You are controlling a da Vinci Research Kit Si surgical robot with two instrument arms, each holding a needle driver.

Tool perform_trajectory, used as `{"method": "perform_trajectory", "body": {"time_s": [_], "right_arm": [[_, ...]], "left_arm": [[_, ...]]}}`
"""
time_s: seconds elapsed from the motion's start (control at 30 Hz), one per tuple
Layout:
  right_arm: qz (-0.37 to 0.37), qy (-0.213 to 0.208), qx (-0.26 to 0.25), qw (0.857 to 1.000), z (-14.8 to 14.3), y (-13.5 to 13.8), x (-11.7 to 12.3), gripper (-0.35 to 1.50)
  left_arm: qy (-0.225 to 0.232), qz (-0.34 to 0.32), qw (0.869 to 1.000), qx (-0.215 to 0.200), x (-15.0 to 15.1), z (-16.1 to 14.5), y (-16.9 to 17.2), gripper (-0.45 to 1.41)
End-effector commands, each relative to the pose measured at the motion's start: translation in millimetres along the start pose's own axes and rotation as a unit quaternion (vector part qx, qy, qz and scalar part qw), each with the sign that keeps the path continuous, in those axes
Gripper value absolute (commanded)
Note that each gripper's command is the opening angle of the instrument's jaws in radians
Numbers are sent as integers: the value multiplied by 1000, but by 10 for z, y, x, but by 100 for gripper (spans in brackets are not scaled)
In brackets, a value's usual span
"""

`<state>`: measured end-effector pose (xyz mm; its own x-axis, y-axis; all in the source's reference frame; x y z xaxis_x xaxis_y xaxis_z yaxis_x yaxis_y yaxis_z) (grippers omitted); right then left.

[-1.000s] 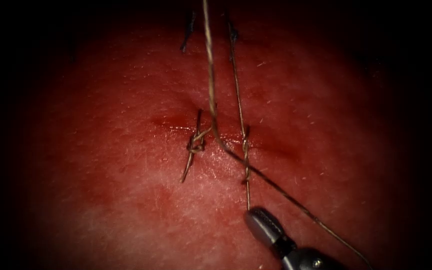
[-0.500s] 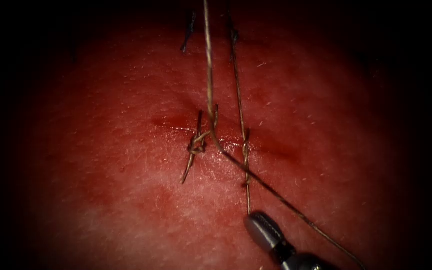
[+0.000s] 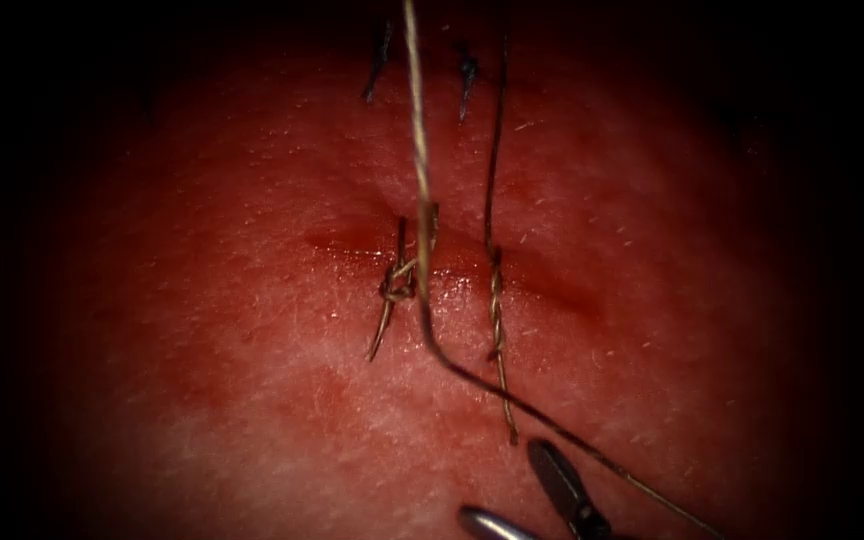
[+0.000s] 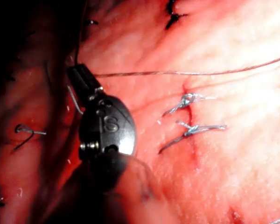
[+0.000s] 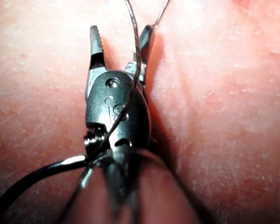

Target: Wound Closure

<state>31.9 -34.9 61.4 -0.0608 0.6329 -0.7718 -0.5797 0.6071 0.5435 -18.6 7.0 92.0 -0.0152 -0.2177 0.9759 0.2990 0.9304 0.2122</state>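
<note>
The tissue [image 3: 202, 350] carries two knotted stitches [image 3: 393, 286] across the cut [image 3: 337, 243], which still gapes to their right, so closure looks partly done. Below the cut, the right tool [image 5: 120, 35] has its jaws wide apart and empty. The left tool [image 4: 84, 80], marked "S", seems clamped on the thread [image 3: 419, 150]. Well away from the cut lies a hooked sliver [image 4: 24, 131], possibly the needle.

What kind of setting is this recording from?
Most likely a bench suturing drill, not an operation. A slab of tissue bears a short cut closed by knotted stitches, with long thread running across it. The right pincer, open and holding nothing, hovers nearby.
</note>
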Motion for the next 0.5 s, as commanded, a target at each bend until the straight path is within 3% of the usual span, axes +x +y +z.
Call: {"method": "perform_trajectory", "body": {"time_s": [0.03, 0.13, 0.3, 0.33, 0.4, 0.47, 0.5], "right_arm": [[-2, 3, 11, 1000, -1, -12, -10, 148], [-1, 12, 52, 999, -17, -36, -6, 148], [3, 16, 104, 994, -38, -60, 6, 143], [5, 16, 150, 989, -51, -73, 15, 128], [-47, 9, 183, 982, -63, -82, 25, 99], [-94, -2, 215, 972, -76, -86, 41, 26], [-116, -7, 211, 971, -85, -75, 62, 17]], "left_arm": [[-6, -3, 1000, 9, -2, 3, -9, -45], [-38, -16, 998, 44, -36, -17, -57, -45], [-61, -23, 995, 78, -63, -39, -100, -45], [-70, -24, 993, 90, -71, -49, -118, -45], [-77, -25, 992, 102, -78, -58, -135, -45], [-81, -29, 990, 111, -85, -65, -148, -45], [-87, -33, 989, 117, -89, -71, -157, -45]]}}
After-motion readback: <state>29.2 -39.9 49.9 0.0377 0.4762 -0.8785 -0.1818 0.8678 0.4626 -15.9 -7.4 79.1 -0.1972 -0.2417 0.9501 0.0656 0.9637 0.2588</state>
